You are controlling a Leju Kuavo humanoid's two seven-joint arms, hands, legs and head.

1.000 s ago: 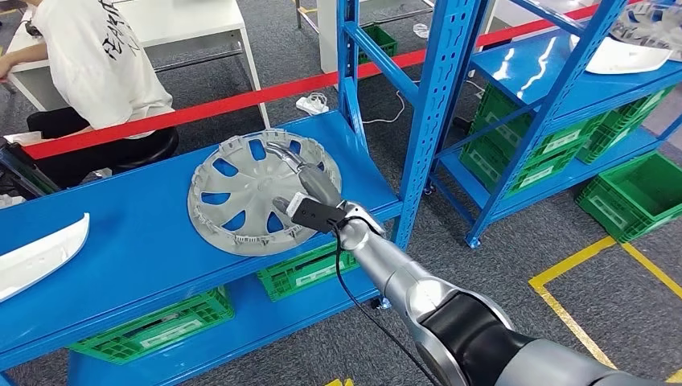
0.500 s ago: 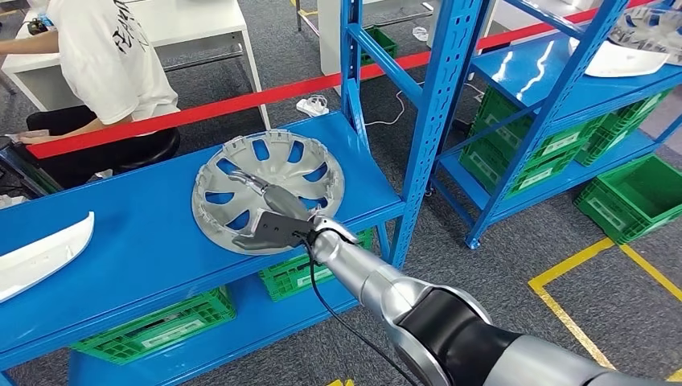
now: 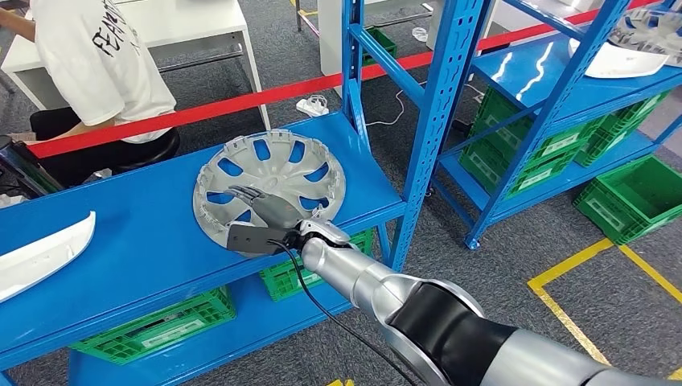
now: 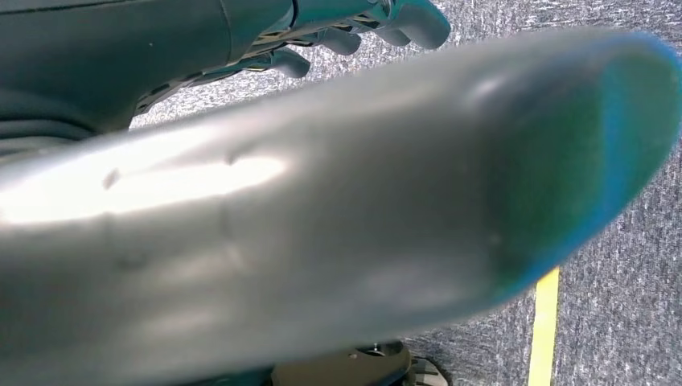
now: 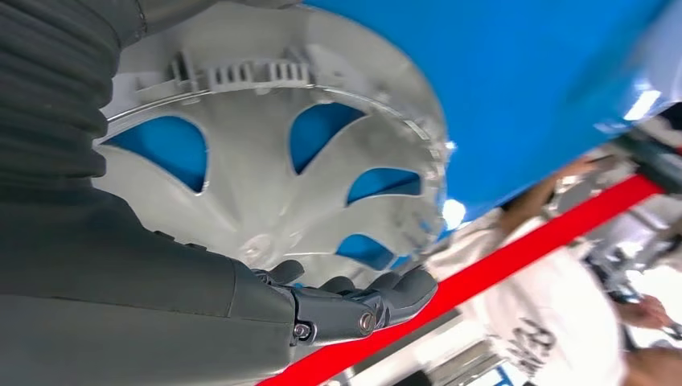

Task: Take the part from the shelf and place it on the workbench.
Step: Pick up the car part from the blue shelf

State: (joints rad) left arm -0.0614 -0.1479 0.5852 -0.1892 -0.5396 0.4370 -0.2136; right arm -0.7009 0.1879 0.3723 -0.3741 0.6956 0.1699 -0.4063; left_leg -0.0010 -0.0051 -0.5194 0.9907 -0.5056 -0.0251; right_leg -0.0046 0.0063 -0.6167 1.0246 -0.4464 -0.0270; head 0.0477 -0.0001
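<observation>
Part: the hubcap (image 3: pixel 269 189) lies flat, inner side up, on the blue shelf (image 3: pixel 137 241), near its 3 o'clock end.
Right hand: the right hand (image 3: pixel 265 213) sits over the hubcap's 6 o'clock half, fingers spread loosely and holding nothing; whether they touch the plastic I cannot tell.
Change: a second ago this hand reached to the far rim at 1 o'clock; it has since drawn back across the centre toward the near rim. The hubcap has barely shifted.
Meaning: no grip yet; likely repositioning for a near-edge hold, so the lift has not begun.
Left hand: the left hand (image 4: pixel 362 28) hangs with curled fingers, holding nothing.
Bystander: a person (image 3: pixel 96 56) sits at 11 o'clock.
</observation>
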